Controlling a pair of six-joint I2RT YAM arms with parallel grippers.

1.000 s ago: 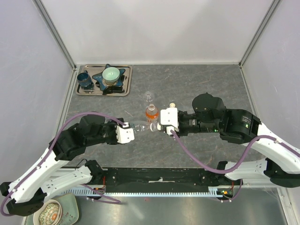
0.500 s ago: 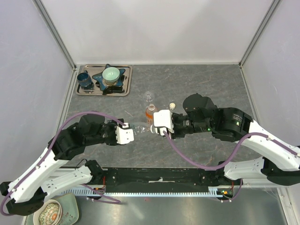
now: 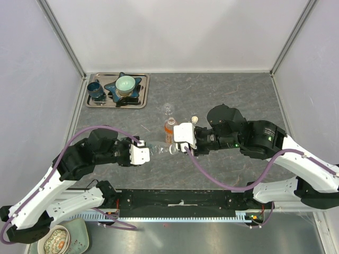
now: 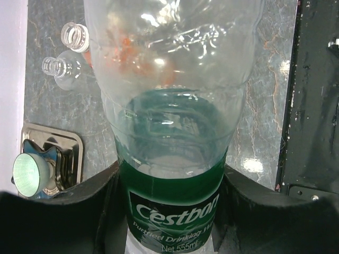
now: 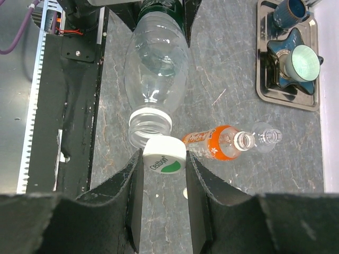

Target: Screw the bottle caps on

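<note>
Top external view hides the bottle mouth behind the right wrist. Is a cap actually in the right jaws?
Observer: Yes. The right wrist view shows the right gripper with its jaws shut on a white cap bearing a green logo.
Operator: Is it seated on the neck?
Observer: Not yet. It meets the rim of the clear bottle and looks slightly off-centre; the thread rings are bare.
Operator: Where does the left arm grip?
Observer: The left wrist view shows the left gripper clamped across the bottle's green Cestbon label.
</note>
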